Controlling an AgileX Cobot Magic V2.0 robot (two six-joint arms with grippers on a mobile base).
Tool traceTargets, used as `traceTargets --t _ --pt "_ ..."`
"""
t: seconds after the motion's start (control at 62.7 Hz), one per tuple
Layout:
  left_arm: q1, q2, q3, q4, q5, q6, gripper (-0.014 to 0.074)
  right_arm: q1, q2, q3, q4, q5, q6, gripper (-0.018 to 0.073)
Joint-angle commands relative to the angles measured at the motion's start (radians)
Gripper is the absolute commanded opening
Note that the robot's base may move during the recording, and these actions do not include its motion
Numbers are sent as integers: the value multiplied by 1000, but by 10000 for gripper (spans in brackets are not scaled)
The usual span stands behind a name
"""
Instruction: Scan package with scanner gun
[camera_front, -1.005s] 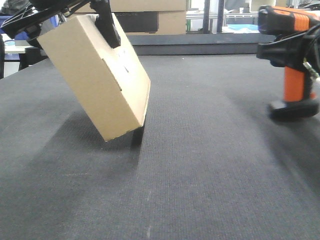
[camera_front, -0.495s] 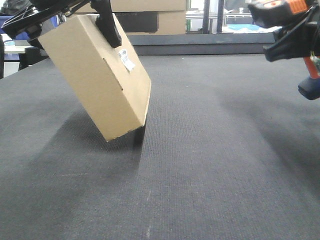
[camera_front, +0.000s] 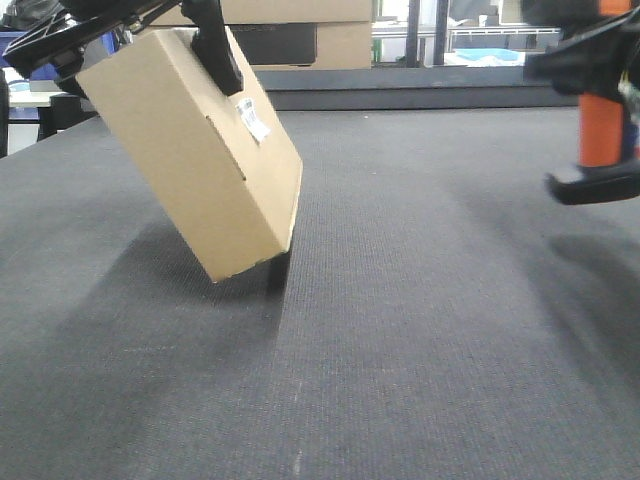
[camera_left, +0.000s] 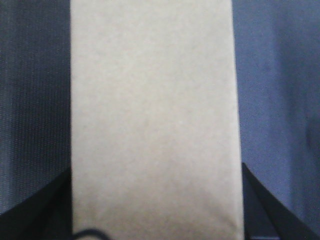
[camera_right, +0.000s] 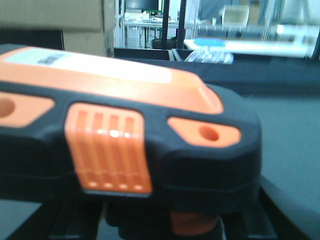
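Package (camera_front: 190, 150) is held tilted at the left of the surface (camera_front: 400, 320), its upper end clamped in the closed left gripper (camera_front: 140, 45), its lower corner apparently resting on the surface and its white label (camera_front: 252, 117) turned rightward. The scanner gun (camera_front: 600, 130) is clasped in the closed right gripper (camera_front: 590, 65), raised off the surface and well apart at the right. The gun's window should be brought square to the label while the package's tilt is held steady. Bare surface between the two leaves ample room, but the gun is cut by the front view's right edge, so its aim cannot be told.
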Motion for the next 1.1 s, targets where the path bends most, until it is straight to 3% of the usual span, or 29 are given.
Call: traceTargets --t 0.0,0.925,1.085 --pt "-4 -7 -4 -11 -9 0 -111 -5 -11 -8 -18 -73 137 -167" --pt "-4 -7 -4 -11 -9 0 -111 -5 71 -8 -92 -44 161 -160" --pt "-4 -7 -4 -11 -9 0 -111 -5 72 -8 -92 16 161 -160"
